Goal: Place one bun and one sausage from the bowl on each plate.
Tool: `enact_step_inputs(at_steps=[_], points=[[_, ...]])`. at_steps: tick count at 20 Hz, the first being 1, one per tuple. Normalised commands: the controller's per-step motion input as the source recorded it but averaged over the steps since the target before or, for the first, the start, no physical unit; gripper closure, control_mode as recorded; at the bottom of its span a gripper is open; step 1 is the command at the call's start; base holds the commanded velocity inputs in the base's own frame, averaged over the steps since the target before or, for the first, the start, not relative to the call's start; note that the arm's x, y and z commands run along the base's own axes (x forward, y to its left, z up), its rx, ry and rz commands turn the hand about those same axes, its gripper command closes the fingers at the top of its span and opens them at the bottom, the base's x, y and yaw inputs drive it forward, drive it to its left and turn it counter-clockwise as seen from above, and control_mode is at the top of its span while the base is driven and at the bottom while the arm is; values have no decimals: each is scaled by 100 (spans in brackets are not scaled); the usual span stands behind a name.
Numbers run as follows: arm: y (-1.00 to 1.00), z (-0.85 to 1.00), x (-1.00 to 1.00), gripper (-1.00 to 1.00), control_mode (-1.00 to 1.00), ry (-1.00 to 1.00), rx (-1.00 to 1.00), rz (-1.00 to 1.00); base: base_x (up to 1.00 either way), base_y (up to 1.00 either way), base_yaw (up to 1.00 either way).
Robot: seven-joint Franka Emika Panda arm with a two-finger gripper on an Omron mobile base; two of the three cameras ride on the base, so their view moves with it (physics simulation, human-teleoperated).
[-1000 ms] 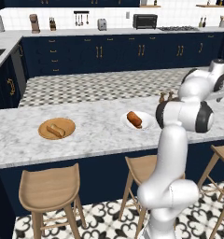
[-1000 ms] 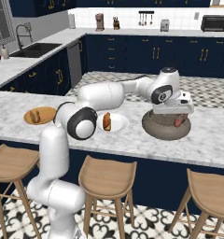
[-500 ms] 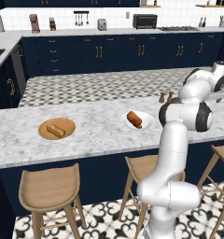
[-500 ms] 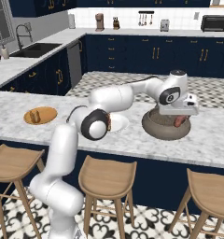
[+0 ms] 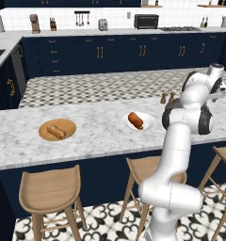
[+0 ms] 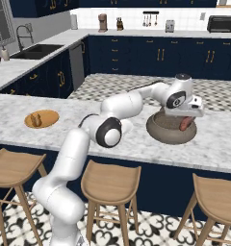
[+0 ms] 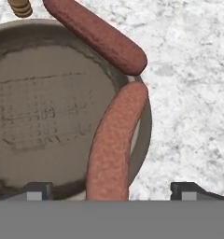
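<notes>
Hovering farther right over bowl (image 6: 171, 129), end effector (image 7: 111, 190) spread wide, straddling sausage (image 7: 113, 144)

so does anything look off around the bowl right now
Yes. Two sausages sit at the bowl's edge instead of its bottom. One sausage leans against the inner wall, and the other sausage lies across the rim, partly out over the counter. The open gripper hovers over the leaning one.
</notes>
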Motion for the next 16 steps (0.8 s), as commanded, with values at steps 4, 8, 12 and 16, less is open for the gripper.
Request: enact_step_inputs(at_steps=[4, 8, 12, 16], points=[[-13, 0, -1, -100, -100, -6, 0, -12, 0, 0, 0], [12, -55, -42, -100, -100, 3, 1, -5, 0, 0, 0], [19, -16, 13, -100, -100, 0, -1, -1, 0, 0, 0], [4, -41, 4, -100, -100, 1, 0, 0, 0, 0, 0]])
